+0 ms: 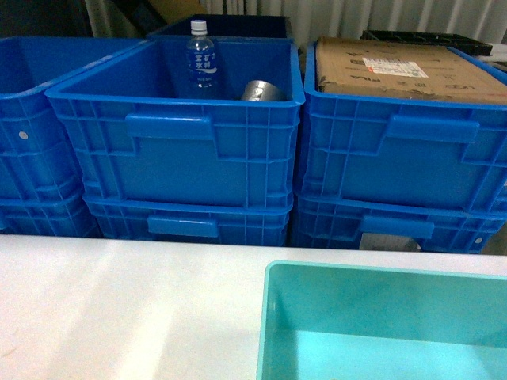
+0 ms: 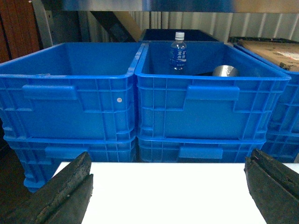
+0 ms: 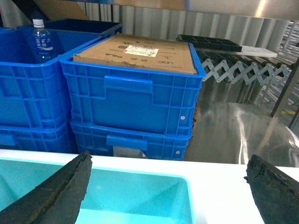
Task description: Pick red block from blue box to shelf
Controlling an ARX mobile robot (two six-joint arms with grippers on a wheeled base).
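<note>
The red block does not show in any view. Stacked blue boxes stand beyond the white table (image 1: 119,301). The middle top blue box (image 1: 174,142), also (image 2: 210,102), holds a water bottle (image 1: 201,51) and a silver round object (image 1: 263,90). The left top blue box (image 2: 70,102) shows no contents from here. A shiny steel rail of the shelf (image 2: 140,4) (image 3: 210,5) runs above the boxes. My left gripper (image 2: 169,158) is open over the table with nothing between its fingers. My right gripper (image 3: 169,158) is open above a teal bin (image 3: 187,186), also holding nothing. Neither gripper shows in the head view.
The right top blue box (image 1: 396,150) (image 3: 131,93) is filled by a cardboard carton (image 1: 396,71). The teal bin (image 1: 265,317) sits on the table's near right. A grey folding roller conveyor (image 3: 243,70) and bare floor lie to the right of the stacks.
</note>
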